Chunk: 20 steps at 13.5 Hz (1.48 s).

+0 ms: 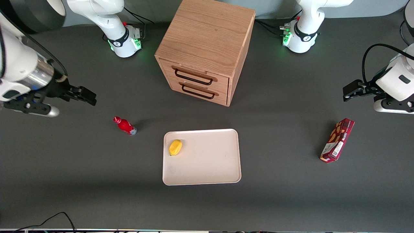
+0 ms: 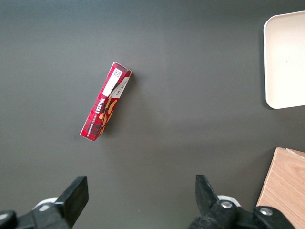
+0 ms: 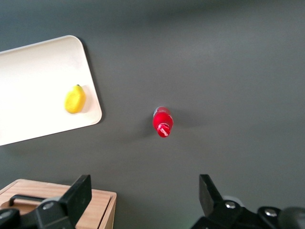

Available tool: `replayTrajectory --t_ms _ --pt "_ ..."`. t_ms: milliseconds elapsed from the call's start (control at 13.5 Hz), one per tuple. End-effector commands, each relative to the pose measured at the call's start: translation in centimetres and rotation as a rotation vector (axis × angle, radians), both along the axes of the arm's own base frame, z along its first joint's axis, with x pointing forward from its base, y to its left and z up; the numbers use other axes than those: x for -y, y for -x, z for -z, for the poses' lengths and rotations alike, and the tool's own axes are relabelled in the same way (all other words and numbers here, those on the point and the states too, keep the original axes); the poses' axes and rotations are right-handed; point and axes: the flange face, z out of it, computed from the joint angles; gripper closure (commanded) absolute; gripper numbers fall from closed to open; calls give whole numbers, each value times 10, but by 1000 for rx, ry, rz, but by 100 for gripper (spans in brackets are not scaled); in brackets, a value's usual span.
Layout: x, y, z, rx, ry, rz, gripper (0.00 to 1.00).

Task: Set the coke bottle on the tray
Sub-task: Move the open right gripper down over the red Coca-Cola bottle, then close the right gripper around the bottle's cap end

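One coke bottle (image 1: 125, 125) stands on dark table (image 1: 81, 168), jaws (image 1: 84, 95) spread above.

White arm (image 1: 19, 64), silver wrist ring, black gripper (image 1: 85, 95) with 2 fingers.

Glossy coke bottle (image 1: 125, 125), matt tray (image 1: 207, 168), wood-grain cabinet (image 1: 207, 38).

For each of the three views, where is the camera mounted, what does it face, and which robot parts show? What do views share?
Front view: high, facing the robots; gripper open, above the table near the coke bottle.
Right wrist view: looks down past its fingers at the bottle and lemon.
Left wrist view: looks down at the snack box.
All share the tray and cabinet.
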Motion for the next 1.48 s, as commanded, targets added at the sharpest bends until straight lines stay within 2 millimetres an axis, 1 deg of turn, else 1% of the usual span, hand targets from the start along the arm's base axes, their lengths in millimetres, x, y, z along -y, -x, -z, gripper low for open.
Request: replayTrajectory --t_ms 0,222,370,444,519,815,963,1111,1185,1407 --pt "-1 12 57 -7 -8 -22 0" --pt "5 18 122 0 -11 -38 0" --pt "8 26 164 3 -13 -45 0" --pt "9 32 183 3 -15 -61 0" --pt "11 36 195 5 -15 -71 0" --pt "13 45 223 7 -15 -77 0" --pt "13 45 230 11 -11 -84 0" --pt "13 42 233 27 -15 -85 0" --pt "14 41 238 25 -16 -92 0" --pt "28 36 244 28 -21 -97 1"
